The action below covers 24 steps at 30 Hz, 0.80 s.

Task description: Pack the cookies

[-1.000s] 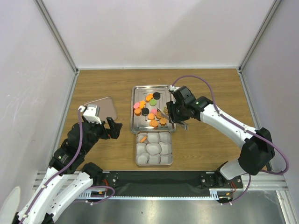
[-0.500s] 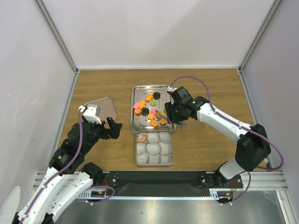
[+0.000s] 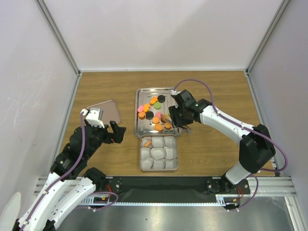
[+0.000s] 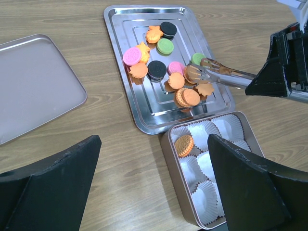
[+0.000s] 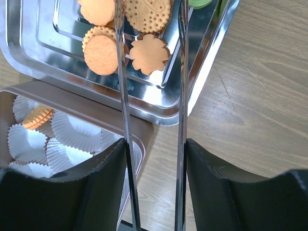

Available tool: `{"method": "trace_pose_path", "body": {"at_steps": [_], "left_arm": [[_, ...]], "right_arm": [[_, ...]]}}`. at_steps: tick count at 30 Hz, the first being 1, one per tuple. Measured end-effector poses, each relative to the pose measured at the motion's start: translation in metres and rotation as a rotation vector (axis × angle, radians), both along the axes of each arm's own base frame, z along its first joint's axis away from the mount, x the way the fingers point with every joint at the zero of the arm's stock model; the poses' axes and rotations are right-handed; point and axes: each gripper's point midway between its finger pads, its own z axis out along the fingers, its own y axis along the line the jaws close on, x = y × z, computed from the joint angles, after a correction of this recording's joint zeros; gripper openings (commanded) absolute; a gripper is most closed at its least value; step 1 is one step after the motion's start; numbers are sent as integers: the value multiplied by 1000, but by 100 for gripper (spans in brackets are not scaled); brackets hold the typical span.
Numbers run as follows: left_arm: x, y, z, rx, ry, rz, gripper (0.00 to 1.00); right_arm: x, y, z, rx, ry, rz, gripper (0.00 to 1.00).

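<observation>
On the table [image 3: 216, 91]: steel tray [image 3: 144, 129] at centre, tin [image 5: 96, 117] of paper cups [image 4: 211, 168] against its 6 o'clock edge, lid [image 3: 107, 111] apart at 9 o'clock. left gripper [image 3: 117, 133] spread wide, holding nothing, at the tin's 9 o'clock. right gripper [image 5: 154, 163] at the tray's 3 o'clock, clamped on tongs [image 4: 226, 74]; the tong tips straddle a tan cookie [image 5: 147, 14]. The cookies [image 4: 157, 70] sit clustered on the tray; one orange cookie [image 4: 184, 144] lies in the tin's 11 o'clock cup.

Two black cookies [image 4: 168, 29]; two green cookies [image 4: 166, 46]; two pink cookies [image 4: 131, 56]
</observation>
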Motion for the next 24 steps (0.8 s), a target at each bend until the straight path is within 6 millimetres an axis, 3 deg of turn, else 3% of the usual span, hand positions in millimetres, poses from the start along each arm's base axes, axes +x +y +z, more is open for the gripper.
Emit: {"method": "trace_pose_path", "body": {"at_steps": [17,24], "left_arm": [[0,0,0,0,0,0,100],[0,0,0,0,0,0,100]], "right_arm": [[-1,6,-8,-45,-6,27,55],[1,6,-5,-59,-17,30,38]]}}
